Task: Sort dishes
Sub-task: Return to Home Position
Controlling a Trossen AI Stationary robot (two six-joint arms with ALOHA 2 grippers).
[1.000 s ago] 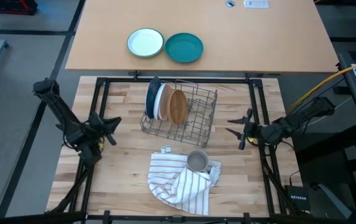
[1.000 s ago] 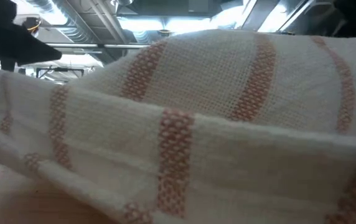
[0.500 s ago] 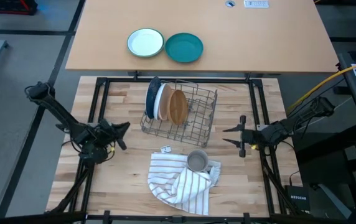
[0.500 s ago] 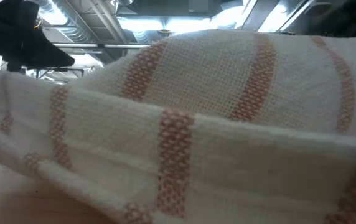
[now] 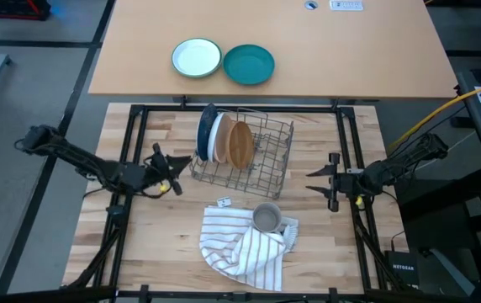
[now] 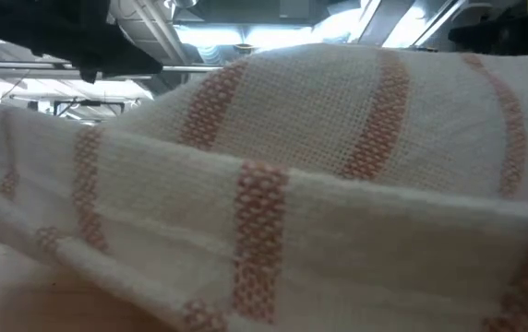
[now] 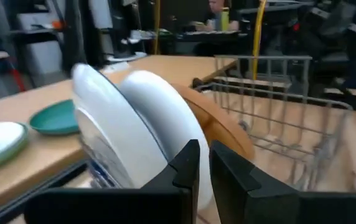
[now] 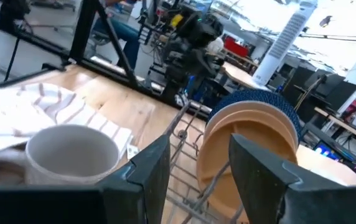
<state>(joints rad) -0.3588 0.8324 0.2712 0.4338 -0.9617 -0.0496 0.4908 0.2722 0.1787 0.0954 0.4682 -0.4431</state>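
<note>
Plates stand on edge in the wire rack (image 5: 270, 162), blue plate (image 5: 204, 130), white plate (image 5: 218, 139) and tan plate (image 5: 240, 145) side by side, the wires keeping them upright and apart. Left tool (image 7: 203, 152), fingers almost together and empty, hangs just beside the blue plate; right tool (image 8: 200, 142), spread open and empty, waits over the desk's (image 5: 165, 244) right side. Sorting looks finished.

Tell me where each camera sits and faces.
High view: overhead, straight down on the table; shows left gripper and right gripper.
Low view: table height, filled by the striped towel.
Left wrist view: past its gripper toward the dish rack.
Right wrist view: past its gripper toward the grey mug.
Both wrist views share the tan plate.
</note>
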